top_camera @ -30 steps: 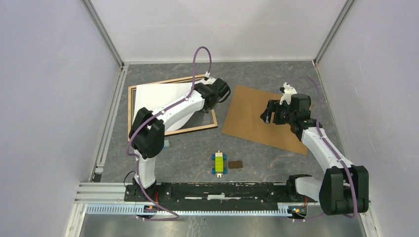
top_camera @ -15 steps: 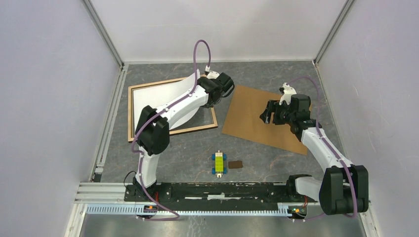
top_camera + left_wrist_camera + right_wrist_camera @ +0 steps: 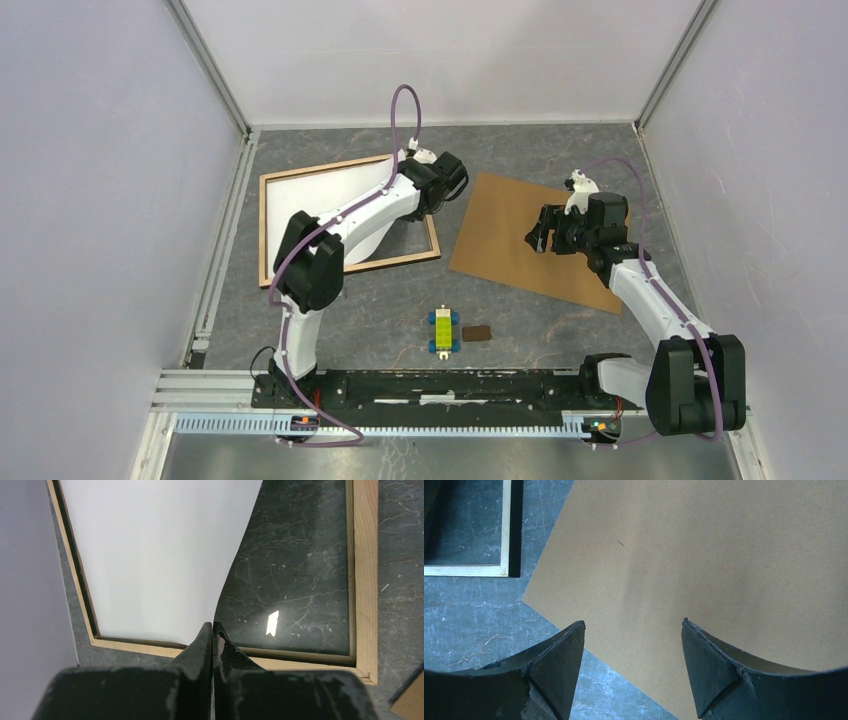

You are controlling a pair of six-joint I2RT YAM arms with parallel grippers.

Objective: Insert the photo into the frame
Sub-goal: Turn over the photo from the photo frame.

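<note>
The frame [image 3: 266, 230] lies flat on the tabletop [image 3: 400, 300], tan side up, just beneath and ahead of the left claw [image 3: 212, 632]. The photo [image 3: 150, 555] shows its blank white back and reaches ahead and left of that claw. Its long axis follows the frame's long rails, and its near edge is pinched and curled up. This looks like the seating step. Next, that edge is released to drop from above the frame. The right claw [image 3: 633, 622] hovers spread above the backing board [image 3: 704, 555].

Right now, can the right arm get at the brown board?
Probably yes. The right gripper hangs open above the board, nothing between them; the left gripper holds the photo at the frame, well aside.
</note>
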